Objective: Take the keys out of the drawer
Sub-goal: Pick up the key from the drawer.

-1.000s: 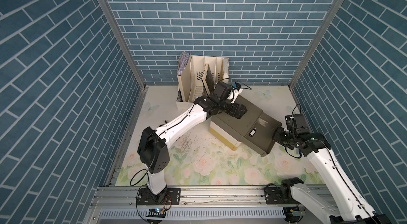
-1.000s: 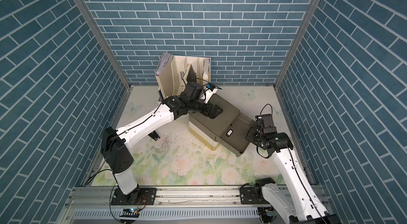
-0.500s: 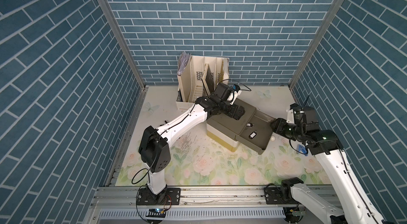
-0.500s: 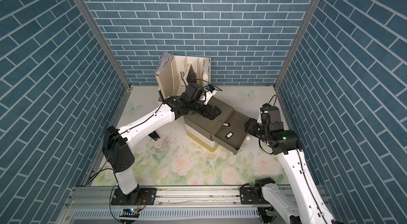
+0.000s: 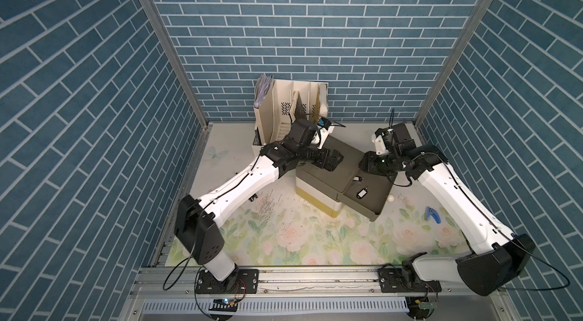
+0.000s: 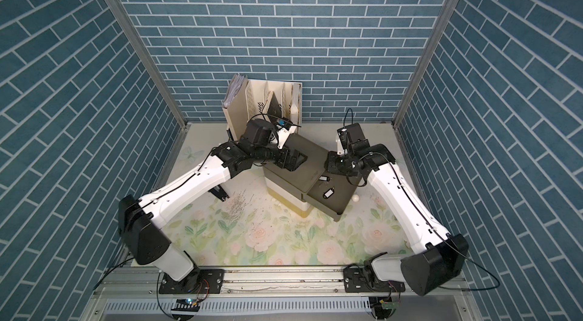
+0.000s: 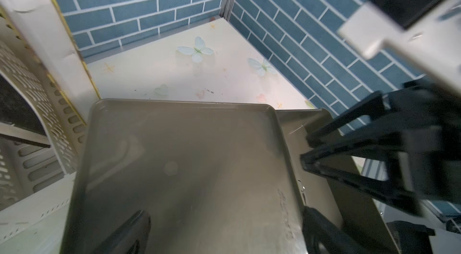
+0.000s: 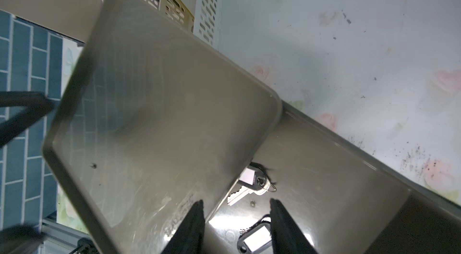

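The grey drawer (image 5: 377, 204) (image 6: 342, 207) is pulled out of the low cabinet (image 5: 345, 153) toward the right. Two keys with black tags lie on its floor in both top views, one (image 5: 362, 192) (image 6: 328, 194) near the middle and one (image 5: 356, 179) (image 6: 324, 179) at the cabinet's edge. My right gripper (image 5: 367, 166) (image 8: 236, 201) hovers open over the drawer's inner end. In the right wrist view one tagged key (image 8: 257, 239) lies below its fingers, the other (image 8: 252, 177) just beyond. My left gripper (image 5: 334, 161) (image 7: 224, 227) moves open just above the cabinet top (image 7: 187, 165).
A beige file organizer (image 5: 290, 111) stands against the back wall behind the cabinet. On the floral mat to the right lie a blue claw-shaped tool (image 5: 431, 213) and a small white ball (image 5: 391, 198). Dark crumbs are scattered left of the cabinet (image 5: 268, 205).
My right gripper left the drawer's front edge, rose and swung back over the drawer, and its jaws opened. The left arm rose slightly and drew back to the left over the cabinet top.
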Tool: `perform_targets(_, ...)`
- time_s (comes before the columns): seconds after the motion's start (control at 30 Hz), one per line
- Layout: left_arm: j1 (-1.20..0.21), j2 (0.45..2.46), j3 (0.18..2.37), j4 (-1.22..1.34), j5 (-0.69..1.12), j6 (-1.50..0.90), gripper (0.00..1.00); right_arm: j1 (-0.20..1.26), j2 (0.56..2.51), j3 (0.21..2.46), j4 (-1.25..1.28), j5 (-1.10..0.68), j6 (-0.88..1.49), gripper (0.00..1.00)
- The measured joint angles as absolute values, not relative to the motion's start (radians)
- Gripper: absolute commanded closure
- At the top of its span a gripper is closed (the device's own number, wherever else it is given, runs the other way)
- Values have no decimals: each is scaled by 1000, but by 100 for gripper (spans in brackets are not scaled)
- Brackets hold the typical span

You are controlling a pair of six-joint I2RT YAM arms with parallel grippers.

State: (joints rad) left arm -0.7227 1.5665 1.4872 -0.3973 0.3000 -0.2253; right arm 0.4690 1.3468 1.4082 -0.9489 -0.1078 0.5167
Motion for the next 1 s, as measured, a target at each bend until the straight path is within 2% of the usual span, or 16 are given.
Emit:
perform_targets(0.13,-701,1473,1386,-344,317,-252,0,485,1317,1362,-942,-87,519,54)
perform_targets(0.43,-652,1412,1278,-300,335,-275,0,485,1223,1242,-956,-65,527,57)
perform_targets(1.0,-648,1353,1184,-209,367,-339,0,500,1238,1211,-955,-91,529,57)
